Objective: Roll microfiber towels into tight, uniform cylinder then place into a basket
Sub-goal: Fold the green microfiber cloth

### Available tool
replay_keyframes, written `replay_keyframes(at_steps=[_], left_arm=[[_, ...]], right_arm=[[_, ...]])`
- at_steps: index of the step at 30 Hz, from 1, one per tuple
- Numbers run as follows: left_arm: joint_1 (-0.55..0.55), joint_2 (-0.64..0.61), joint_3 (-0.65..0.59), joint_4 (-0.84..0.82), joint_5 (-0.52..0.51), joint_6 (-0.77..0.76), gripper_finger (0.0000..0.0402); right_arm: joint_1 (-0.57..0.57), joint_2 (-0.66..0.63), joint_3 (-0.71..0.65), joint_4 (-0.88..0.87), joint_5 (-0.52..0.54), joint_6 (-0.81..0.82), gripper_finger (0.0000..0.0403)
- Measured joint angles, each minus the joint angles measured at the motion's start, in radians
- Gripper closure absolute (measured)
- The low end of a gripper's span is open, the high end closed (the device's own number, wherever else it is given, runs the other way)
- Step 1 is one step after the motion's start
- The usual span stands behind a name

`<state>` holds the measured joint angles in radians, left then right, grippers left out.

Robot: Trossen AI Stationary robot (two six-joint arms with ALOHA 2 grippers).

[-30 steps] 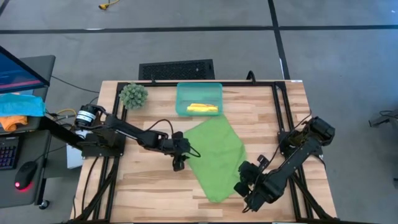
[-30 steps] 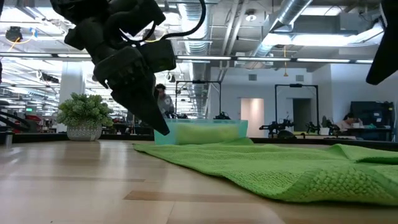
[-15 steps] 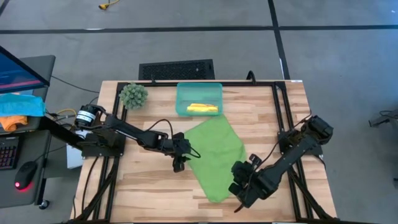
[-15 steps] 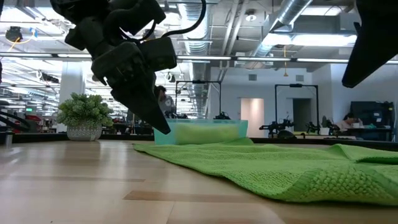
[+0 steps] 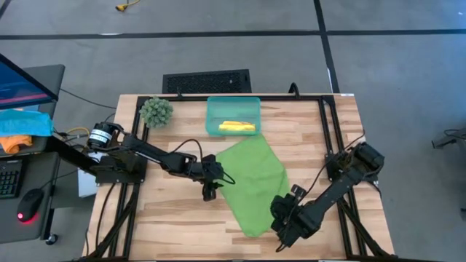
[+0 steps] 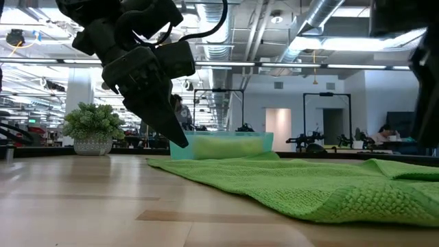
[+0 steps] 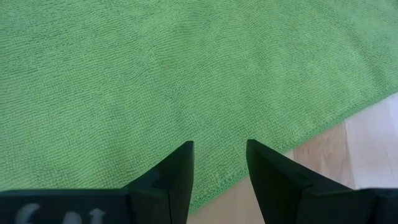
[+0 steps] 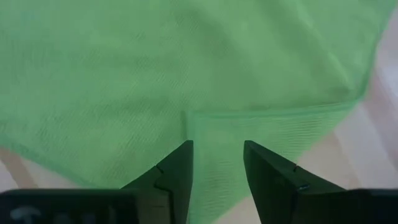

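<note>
You have the large lime green microfiber towel (image 5: 253, 183) lying flat and unrolled on the wooden bench (image 5: 167, 218), spread as a diamond with one corner pointing at the basket and the opposite corner near the bench's front edge. Your left claw (image 5: 210, 191) sits at the towel's left edge, tilted down over the hem; in the left wrist view its two dark fingers (image 7: 174, 180) stand apart with nothing between them, the green hem just ahead of them. Your right claw (image 5: 280, 224) is at the towel's lower right side near the front corner, and its fingers (image 8: 177, 177) are likewise spread and empty, hovering over a spot where a folded-over flap of the cloth shows. The small translucent teal-green plastic basket (image 5: 233, 115) stands at the back of the bench, just beyond the towel's far corner, and the bright yellow rolled towel (image 5: 237, 127) already lies inside it. A fuzzy green ball-shaped plant (image 5: 156, 111) stands left of the basket.
</note>
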<state>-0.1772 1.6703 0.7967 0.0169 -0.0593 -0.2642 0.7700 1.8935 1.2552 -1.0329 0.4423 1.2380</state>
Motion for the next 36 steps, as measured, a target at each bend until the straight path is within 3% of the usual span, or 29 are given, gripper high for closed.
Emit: replay_keyframes(at_steps=[6, 27, 31, 36], left_arm=[[0.000, 0.000, 0.000, -0.001, 0.000, 0.000, 0.0262], [0.000, 0.000, 0.001, -0.008, -0.005, -0.001, 0.0262], [0.000, 0.000, 0.001, -0.008, -0.005, -0.001, 0.0262], [0.000, 0.000, 0.001, -0.012, -0.008, -0.001, 0.0262]], right_arm=[[-0.012, 0.050, 0.000, 0.027, -0.076, -0.069, 0.0236], [-0.038, 0.056, -0.068, 0.076, -0.100, -0.042, 0.0241], [-0.038, 0.056, -0.068, 0.073, -0.105, -0.042, 0.0271], [-0.038, 0.056, -0.069, 0.073, -0.113, -0.042, 0.0350]])
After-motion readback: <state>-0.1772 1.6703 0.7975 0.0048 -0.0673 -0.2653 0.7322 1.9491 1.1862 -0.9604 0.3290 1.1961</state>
